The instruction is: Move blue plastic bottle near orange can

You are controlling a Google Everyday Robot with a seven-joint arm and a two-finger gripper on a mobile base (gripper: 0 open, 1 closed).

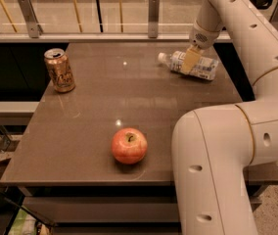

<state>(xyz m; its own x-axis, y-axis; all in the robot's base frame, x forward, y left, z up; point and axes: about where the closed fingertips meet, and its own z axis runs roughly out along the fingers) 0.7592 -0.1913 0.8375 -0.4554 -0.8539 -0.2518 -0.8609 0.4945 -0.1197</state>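
1. One blue plastic bottle (205, 68) is lying on its side in the upper right of the frame, on the far right part of the table (95, 111).
2. Its long axis is running left to right with a slight tilt. The white cap (162, 58) is pointing left and a little up the frame, and the base is pointing toward the table's right edge.
3. The gripper (191, 60) is reaching down from the arm (227, 13) in the upper right and is sitting against the bottle's middle, over the label. Spread or clamped: clamped.
4. The orange can (59, 70) is standing upright in the upper left, well apart from the bottle.
5. An apple (129, 145) is sitting at lower centre, near the front edge, apart from both.
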